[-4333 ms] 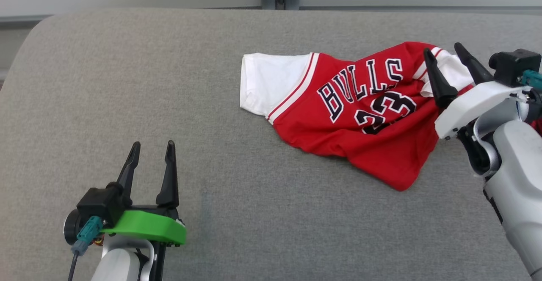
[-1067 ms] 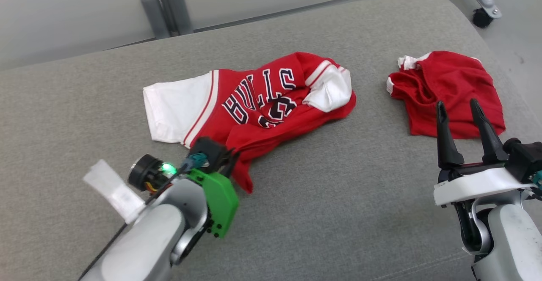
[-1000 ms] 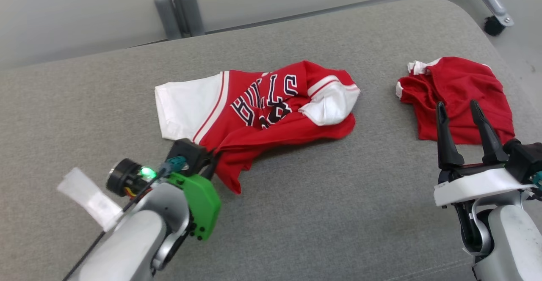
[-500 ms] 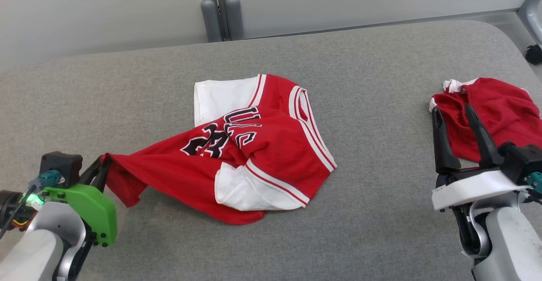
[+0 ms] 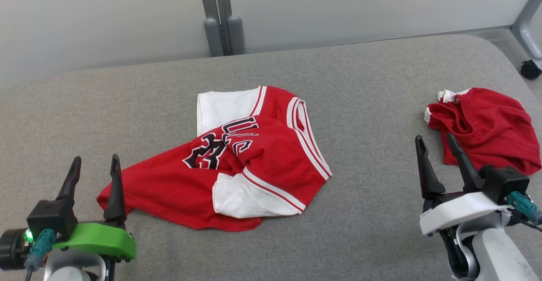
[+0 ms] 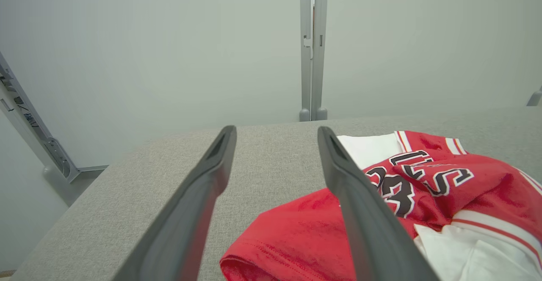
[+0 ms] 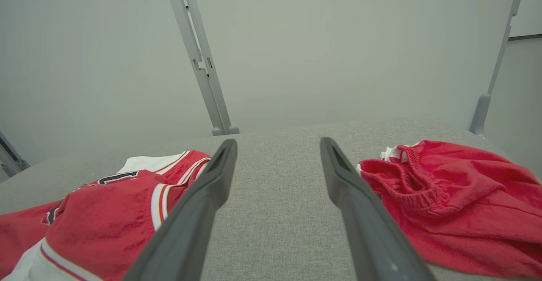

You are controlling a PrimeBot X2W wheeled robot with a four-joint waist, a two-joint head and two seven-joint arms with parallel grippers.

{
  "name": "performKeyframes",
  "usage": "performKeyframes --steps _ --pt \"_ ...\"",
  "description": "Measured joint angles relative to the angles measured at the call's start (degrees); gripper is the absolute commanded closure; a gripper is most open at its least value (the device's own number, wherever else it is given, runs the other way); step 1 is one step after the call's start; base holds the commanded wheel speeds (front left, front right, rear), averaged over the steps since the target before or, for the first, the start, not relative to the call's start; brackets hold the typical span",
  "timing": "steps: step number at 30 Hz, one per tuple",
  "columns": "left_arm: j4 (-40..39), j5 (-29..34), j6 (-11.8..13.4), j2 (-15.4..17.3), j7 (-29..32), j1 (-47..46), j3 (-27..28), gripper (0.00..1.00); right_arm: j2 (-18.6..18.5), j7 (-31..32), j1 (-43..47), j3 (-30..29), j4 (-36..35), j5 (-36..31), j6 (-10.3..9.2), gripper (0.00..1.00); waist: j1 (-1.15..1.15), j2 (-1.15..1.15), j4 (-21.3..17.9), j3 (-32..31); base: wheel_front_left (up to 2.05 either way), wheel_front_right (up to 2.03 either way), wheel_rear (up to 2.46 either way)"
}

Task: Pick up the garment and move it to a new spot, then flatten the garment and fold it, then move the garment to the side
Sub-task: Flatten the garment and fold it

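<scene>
Item: garment point(image 5: 254, 162), red jersey, crumpled at table point(image 5: 381, 221) centre, 1 white sleeve folded on top, near side.
Handling: soft, light, limp; bunches if you drag it.
Hold: take hem corner, near left, just beside left gripper point(image 5: 95, 159).
Claws: left gripper and right gripper point(image 5: 434, 138) both wide open, empty.

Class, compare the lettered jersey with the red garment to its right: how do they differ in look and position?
The jersey carries black-and-white lettering and white sleeves; the other red garment is plain red with a little white trim. The jersey lies mid-surface; the other red garment lies near the right edge. The jersey spreads wider than the other red garment. Both are red and crumpled on the grey surface.
</scene>
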Motion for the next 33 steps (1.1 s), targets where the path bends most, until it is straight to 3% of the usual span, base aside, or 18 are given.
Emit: performKeyframes --steps 5,14,23,33 --pt "-3.44 0.44 2.29 -2.75 -1.94 5.04 2.61 0.00 0.02 0.00 1.11 1.32 0.31 0.43 -0.01 0.00 0.00 0.00 0.55 -0.92 0.00 0.00 0.00" --pt "-3.26 1.77 -0.10 -5.93 -2.21 6.97 3.25 0.00 -0.67 1.98 1.52 5.37 1.38 1.98 -0.01 0.00 0.00 0.00 2.11 -1.87 0.00 0.00 0.00" --pt "-1.32 2.61 -3.27 -8.43 -2.27 5.66 2.54 0.00 0.47 21.76 -0.70 12.70 8.40 11.99 -0.01 0.00 0.00 0.00 7.37 -1.84 0.00 0.00 0.00" --pt "1.02 3.68 -5.00 -10.72 -2.29 4.39 2.42 0.00 4.45 32.66 -4.60 6.57 17.73 12.07 -0.01 0.00 0.00 0.00 15.36 -0.94 0.00 0.00 0.00"
